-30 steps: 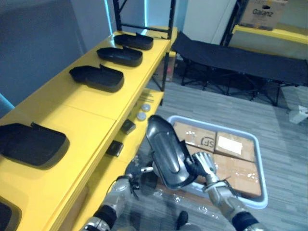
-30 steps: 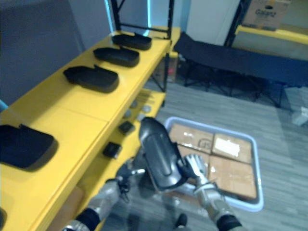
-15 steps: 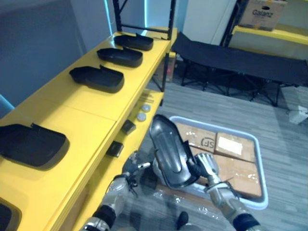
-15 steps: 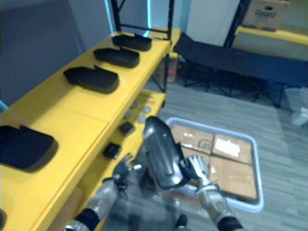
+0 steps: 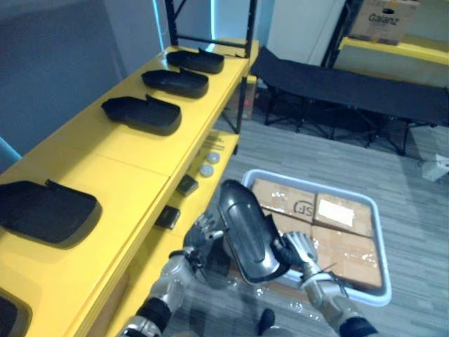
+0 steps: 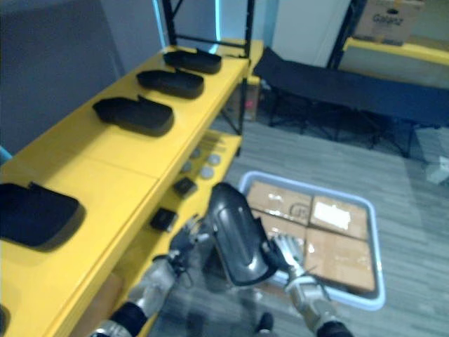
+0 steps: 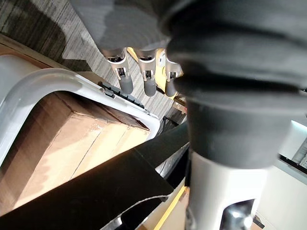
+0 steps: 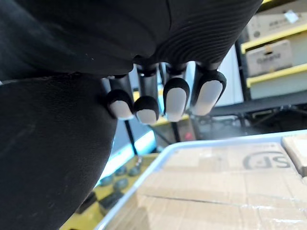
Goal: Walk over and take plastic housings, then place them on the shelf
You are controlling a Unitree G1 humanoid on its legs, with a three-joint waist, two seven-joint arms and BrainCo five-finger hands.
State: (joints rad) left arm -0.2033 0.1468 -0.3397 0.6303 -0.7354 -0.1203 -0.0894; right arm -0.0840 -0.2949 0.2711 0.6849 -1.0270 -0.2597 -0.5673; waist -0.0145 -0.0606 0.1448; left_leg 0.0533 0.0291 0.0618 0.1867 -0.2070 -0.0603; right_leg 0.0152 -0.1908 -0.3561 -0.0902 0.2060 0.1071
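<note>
- Progress, left of frame: yellow shelf [image 5: 119, 161] already carries several placed housings [image 5: 140, 114], in a row running from lower left to upper centre. A bare stretch lies between the second-nearest one and the next (a likely slot for the next piece, my guess).
- Lower centre: left hand [image 5: 201, 232] sits just left of the held housing [image 5: 247, 230]. Its fingers [image 7: 125, 79] are straight and spread, gripping nothing.
- Held housing is up off the floor at lower centre, standing on end and tilted. It is between the two hands, beside the shelf's front edge and not yet over the top.
- Right hand [image 5: 300, 247] is at the housing's lower right edge, fingers [image 8: 175, 103] curled in beside the shell, thumb hidden. It looks to bear the load alone.
- Judgement: pickup done and approach about finished. Raising the piece over the shelf top, setting it down and letting go remain.
- Materials: shelf top is flat, smooth, painted, with a slight sheen. Housings are black moulded plastic, shallow elongated shells with rounded ends. The held one is glossy, with a long recessed panel.
- Right of centre: white tray [image 5: 375, 232] with rounded corners on a grey striped floor, packed with taped cardboard boxes [image 5: 330, 210].
</note>
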